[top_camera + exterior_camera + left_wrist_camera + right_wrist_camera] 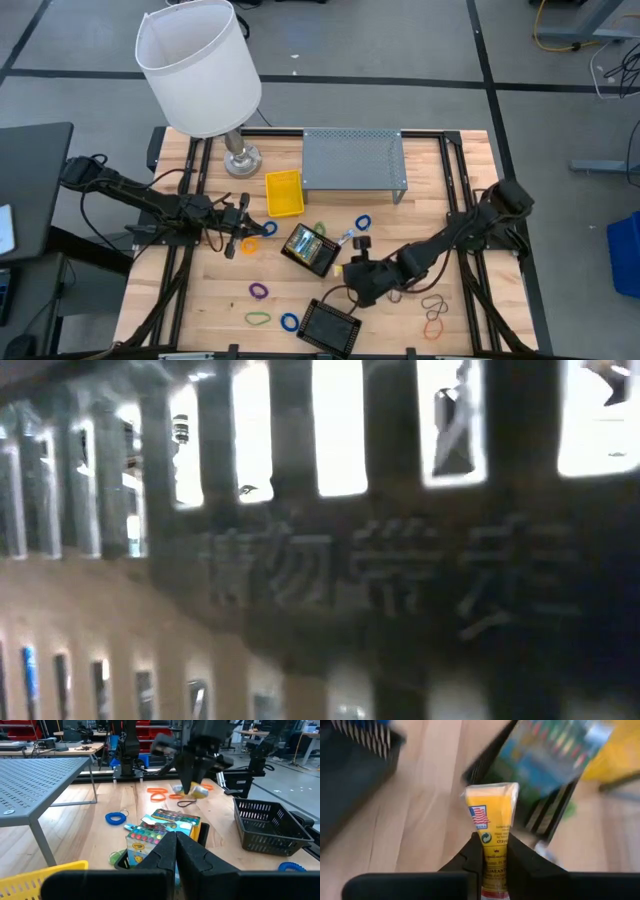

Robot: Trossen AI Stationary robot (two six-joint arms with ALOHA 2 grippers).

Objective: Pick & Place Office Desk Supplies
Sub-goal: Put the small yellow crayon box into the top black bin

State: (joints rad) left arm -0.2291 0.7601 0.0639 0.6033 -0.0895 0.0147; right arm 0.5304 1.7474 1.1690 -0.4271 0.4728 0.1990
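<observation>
My right gripper (350, 276) hangs above the wood table (200, 300), between a black tray (310, 250) of crayon boxes (160, 832) and a black mesh basket (330, 326). It is shut on a small yellow crayon box (492, 820), which also shows in the left wrist view as the yellow box (200, 791) under the dark fingers. My left gripper (240, 228) waits at the table's left, shut and with nothing between its fingers (175, 851). Rubber bands lie flat on the wood: blue (362, 221), purple (259, 291), green (258, 319), orange (433, 327). My right gripper pinches the crayon box between its two fingers by one narrow end (492, 852). The rest of the box sticks out past the fingertips. The fingers slant down from the table's right side. The box is lifted clear of the table.
A tall lamp with a white shade (195, 65) stands at the far left. A grey mesh shelf (353, 160) and a yellow basket (284, 192) sit at the far middle. The low view is filled by a blurred mesh wall close to the camera.
</observation>
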